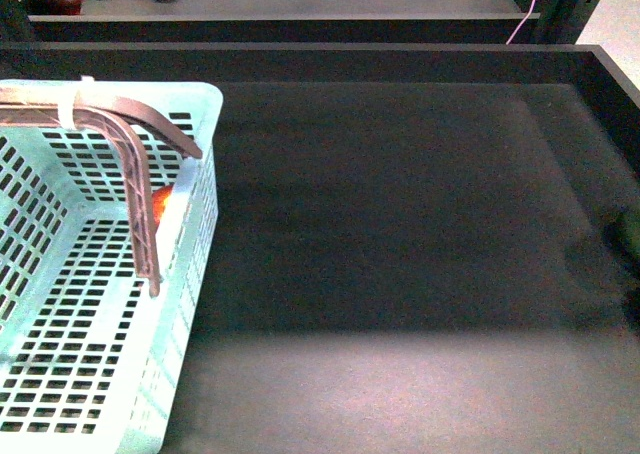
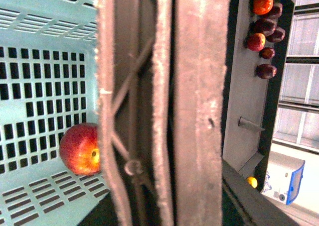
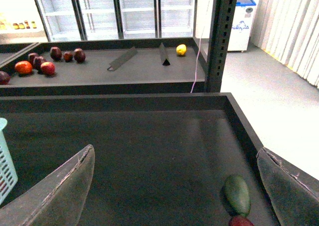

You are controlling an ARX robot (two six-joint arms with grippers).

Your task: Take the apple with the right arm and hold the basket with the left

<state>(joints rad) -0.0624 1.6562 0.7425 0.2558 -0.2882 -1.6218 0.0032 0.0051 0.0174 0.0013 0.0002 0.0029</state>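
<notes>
**Apple in the basket, grip on the handle in doubt**

Left end effector (image 1: 150, 209) has its ribbed fingers drawn narrow at the basket's (image 1: 60, 394) pinkish-brown handle; whether they truly pinch that handle I cannot tell. Right end effector (image 3: 174, 186) hangs wide over the dark bench (image 1: 400, 274), holding nothing.

Inside the basket, the apple (image 2: 79, 149) lies on the slotted floor close to the right wall. It is round, glossy, red with a yellowish patch at the stem. I judge it would roll on the smooth plastic if the basket tips, and a weak pinch on the pinkish-brown handle could slip.

Outward, the bench is matte and flat. A dark green fruit (image 3: 237, 195) lies near its right rim. Maroon and orange fruits (image 3: 37, 65) sit on the far shelf and could be mistaken for the target.
</notes>
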